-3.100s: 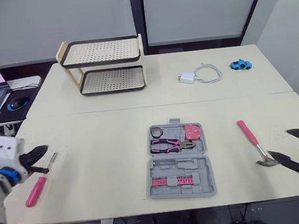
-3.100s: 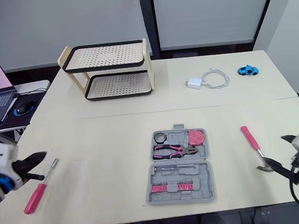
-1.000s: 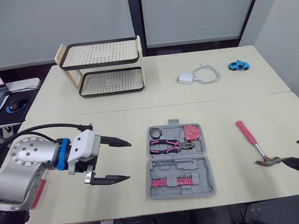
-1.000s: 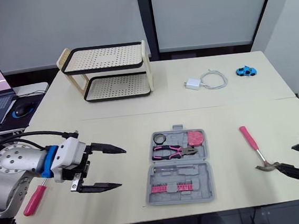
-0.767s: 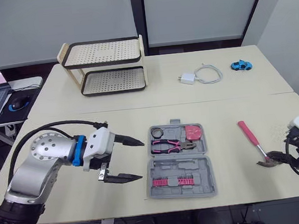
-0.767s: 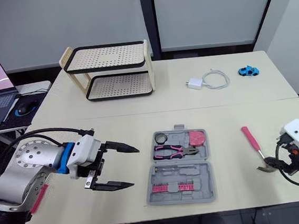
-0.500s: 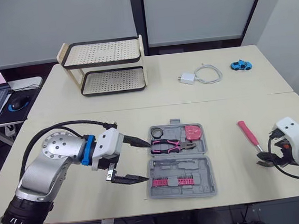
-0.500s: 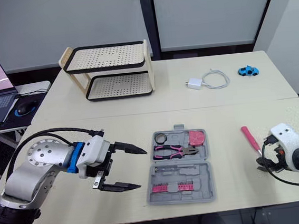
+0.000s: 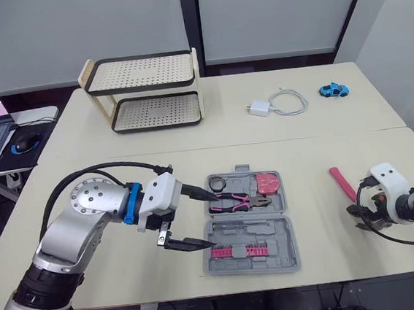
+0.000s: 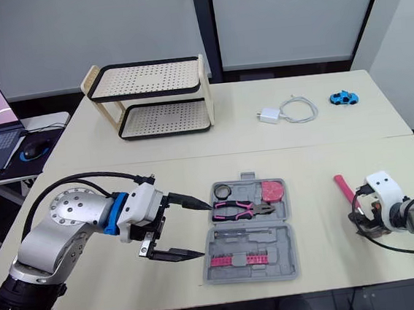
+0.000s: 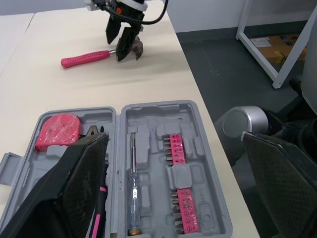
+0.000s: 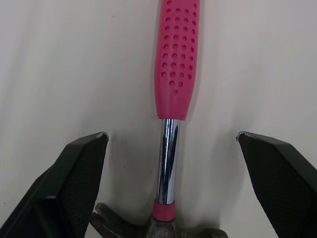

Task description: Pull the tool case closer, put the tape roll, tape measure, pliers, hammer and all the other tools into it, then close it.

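Tool case [image 9: 249, 224] open | our left gripper [image 9: 212, 220] gapes at its left edge | our right gripper [image 12: 171, 135] gapes astride hammer [image 12: 177, 64]

Grey case [image 9: 274, 230] open flat, mid-front of worktop [image 9: 306, 151]. Far half holds black tape roll [image 9: 216, 184], pink-handled pliers [image 9: 237, 200] and red tape measure [image 9: 268, 183]. Near half holds screwdriver [image 11: 132, 183] and pink bit strip [image 9: 238, 251]. Pink-grip, chrome-shaft hammer [image 12: 176, 74] lies flat, well right of case, outside it
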Tool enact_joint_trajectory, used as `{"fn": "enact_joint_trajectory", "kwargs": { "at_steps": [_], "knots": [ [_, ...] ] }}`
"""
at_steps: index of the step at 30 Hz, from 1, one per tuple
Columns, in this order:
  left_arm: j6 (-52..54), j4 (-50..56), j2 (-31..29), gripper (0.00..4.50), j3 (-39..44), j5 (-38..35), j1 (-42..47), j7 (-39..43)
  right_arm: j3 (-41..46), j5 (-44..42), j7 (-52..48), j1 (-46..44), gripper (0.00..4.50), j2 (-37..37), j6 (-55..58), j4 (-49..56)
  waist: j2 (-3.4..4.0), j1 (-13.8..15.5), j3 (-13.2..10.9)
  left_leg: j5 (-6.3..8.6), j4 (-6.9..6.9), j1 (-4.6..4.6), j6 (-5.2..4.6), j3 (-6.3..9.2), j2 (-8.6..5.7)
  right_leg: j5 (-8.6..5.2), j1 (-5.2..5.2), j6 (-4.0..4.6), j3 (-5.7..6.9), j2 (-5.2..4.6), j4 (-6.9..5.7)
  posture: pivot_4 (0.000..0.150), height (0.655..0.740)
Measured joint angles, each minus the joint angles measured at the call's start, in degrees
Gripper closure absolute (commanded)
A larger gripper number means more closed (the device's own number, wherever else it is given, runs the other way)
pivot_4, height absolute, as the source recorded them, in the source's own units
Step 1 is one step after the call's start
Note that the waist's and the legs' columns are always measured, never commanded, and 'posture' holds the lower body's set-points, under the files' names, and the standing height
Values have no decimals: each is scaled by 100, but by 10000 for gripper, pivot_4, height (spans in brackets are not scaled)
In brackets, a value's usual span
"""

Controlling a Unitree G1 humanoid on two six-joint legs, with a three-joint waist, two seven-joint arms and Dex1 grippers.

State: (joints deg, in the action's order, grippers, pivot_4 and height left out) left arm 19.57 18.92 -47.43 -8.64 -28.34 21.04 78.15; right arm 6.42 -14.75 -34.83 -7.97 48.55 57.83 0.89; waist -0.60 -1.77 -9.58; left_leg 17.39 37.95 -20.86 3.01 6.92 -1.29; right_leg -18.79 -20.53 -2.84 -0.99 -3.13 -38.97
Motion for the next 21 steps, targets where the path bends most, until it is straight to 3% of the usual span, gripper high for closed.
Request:
{"fn": "enact_joint_trajectory", "kwargs": {
  "at_steps": [21],
  "knots": [
    [164, 107, 241, 248, -103, 55, 184, -215, 540, -2, 263, 671, 0, -449, -895, 103, 0, 6, 0, 0, 0, 1, 0, 2, -1, 0, 2, 0, 1, 1, -1, 1500, 7400]
  ]
}}
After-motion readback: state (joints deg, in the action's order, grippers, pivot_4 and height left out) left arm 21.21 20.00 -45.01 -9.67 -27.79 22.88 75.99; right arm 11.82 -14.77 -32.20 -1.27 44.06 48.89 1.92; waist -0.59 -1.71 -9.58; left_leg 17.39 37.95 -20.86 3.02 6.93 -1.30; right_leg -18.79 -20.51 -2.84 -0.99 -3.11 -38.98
